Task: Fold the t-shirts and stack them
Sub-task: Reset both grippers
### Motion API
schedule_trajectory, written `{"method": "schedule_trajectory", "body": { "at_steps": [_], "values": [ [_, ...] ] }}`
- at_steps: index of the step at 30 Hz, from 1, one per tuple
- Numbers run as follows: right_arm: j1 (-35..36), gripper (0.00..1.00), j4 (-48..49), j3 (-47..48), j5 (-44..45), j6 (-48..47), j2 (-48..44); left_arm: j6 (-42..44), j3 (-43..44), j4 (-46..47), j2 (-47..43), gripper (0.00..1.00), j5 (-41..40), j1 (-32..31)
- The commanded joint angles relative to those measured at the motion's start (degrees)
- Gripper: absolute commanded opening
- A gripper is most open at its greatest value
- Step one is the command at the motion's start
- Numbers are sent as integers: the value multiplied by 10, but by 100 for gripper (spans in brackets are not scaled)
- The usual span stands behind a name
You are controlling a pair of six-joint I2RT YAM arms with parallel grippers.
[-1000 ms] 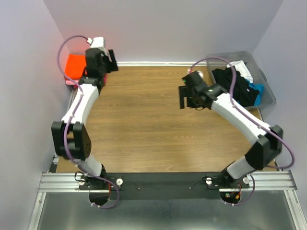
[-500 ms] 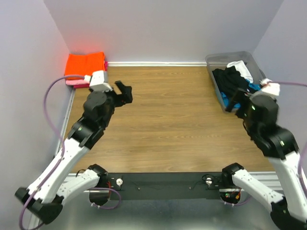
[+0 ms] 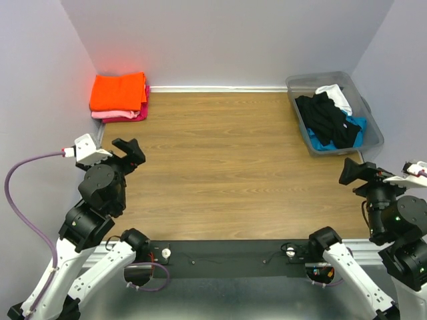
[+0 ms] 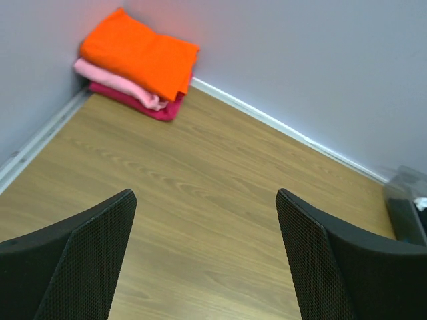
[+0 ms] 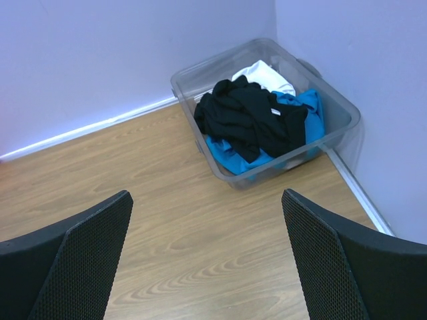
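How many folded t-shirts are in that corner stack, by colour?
orange t-shirt: 1
light pink t-shirt: 1
magenta t-shirt: 1
Total: 3

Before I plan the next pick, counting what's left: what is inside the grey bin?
The bin holds a crumpled black shirt on top, a white shirt at the far side, a blue shirt beneath. Anything deeper is covered.

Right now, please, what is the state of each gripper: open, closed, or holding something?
Left gripper: open, holding nothing.
Right gripper: open, holding nothing.
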Motion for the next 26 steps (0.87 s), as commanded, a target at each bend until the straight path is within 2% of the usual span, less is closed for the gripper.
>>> {"method": "schedule_trajectory", "body": {
  "at_steps": [1,6,12,19,26],
  "values": [
    [0,100,36,-18,-13,-37,-28,-45,-13,-61,-34,93,-99,-2],
    [0,100,57,-34,-39,-48,-31,-84,-41,-52,-95,93,-112,-3],
    [1,100,75,-28,-57,-69,-22,-106,-74,-43,-116,94,-117,-2],
    [0,100,78,-28,-77,-73,-30,-97,-90,-5,-103,94,-110,-2],
    [0,100,80,-30,-80,-72,-35,-48,-95,54,-64,94,-98,-3]
  ]
}}
